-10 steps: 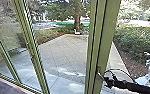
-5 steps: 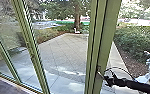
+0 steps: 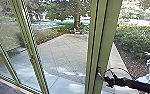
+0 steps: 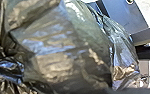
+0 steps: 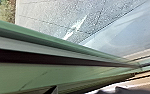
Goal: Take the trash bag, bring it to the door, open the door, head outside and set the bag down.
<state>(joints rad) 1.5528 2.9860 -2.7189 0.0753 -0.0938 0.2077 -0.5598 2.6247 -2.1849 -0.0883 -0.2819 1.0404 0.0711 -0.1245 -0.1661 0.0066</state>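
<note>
Heads up, the wide green door post (image 3: 104,37) and the slimmer green post (image 3: 29,45) to its left have stayed about as far apart in the head view, so I see no sign the robot's crept closer to the way out. Right end effector (image 3: 106,79) is still by the small metal fitting (image 3: 99,71) on the wide post, can't tell if it's clenched. Shiny dark plastic trash bag (image 4: 56,50) is right at the left wrist, probably indoors of that post, but can't tell if the left end effector's gripping it.
</note>
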